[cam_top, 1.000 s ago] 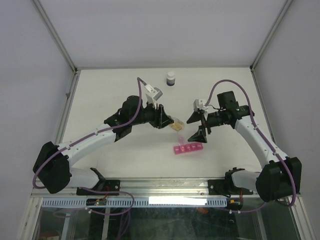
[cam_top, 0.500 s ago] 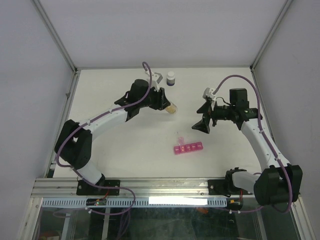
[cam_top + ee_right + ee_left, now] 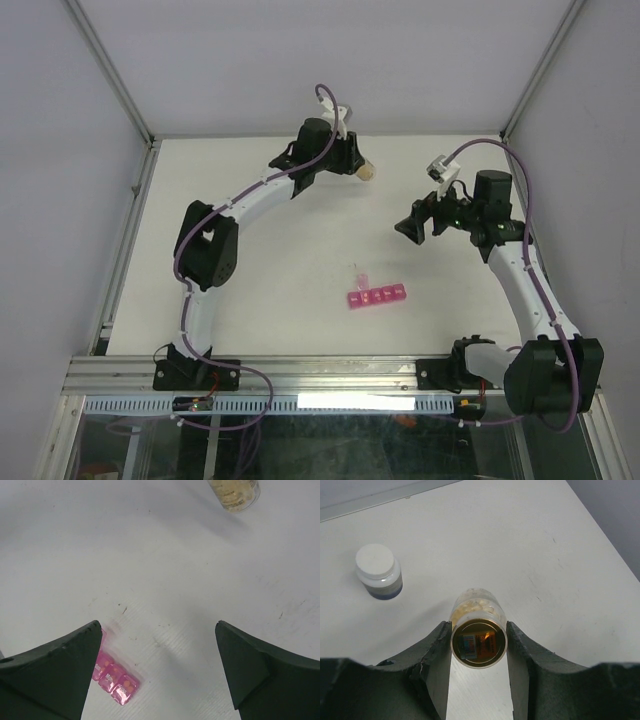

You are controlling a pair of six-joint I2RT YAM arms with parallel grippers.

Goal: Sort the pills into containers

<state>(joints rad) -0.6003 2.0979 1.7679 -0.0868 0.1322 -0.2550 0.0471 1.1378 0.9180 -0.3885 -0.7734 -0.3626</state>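
The organiser (image 3: 376,297), a pink strip of square compartments, lies flat on the surface (image 3: 260,260) near its front edge, and every other place is given from it. Something small and pink stands up at its left end; whether that is a raised lid cannot be told. In the right wrist view the organiser (image 3: 115,677) is partly hidden behind the left finger, and orange specks are seen in its compartments.

Well beyond the organiser, toward the back of the surface, the left claw (image 3: 362,168) is clenched on a bottle (image 3: 368,171). In the left wrist view the bottle (image 3: 479,642) is gripped on both sides by the claw (image 3: 478,627) and is held on its side, with one round end turned to the camera. The pills (image 3: 475,605) are seen through its clear wall as a pale yellow mass. A capped bottle (image 3: 378,572) stands upright on the surface, equally far from the organiser and apart from the claw.

The right claw (image 3: 412,230) is held beyond and to the right of the organiser. It (image 3: 157,627) is spread wide and nothing is grasped between its fingers.
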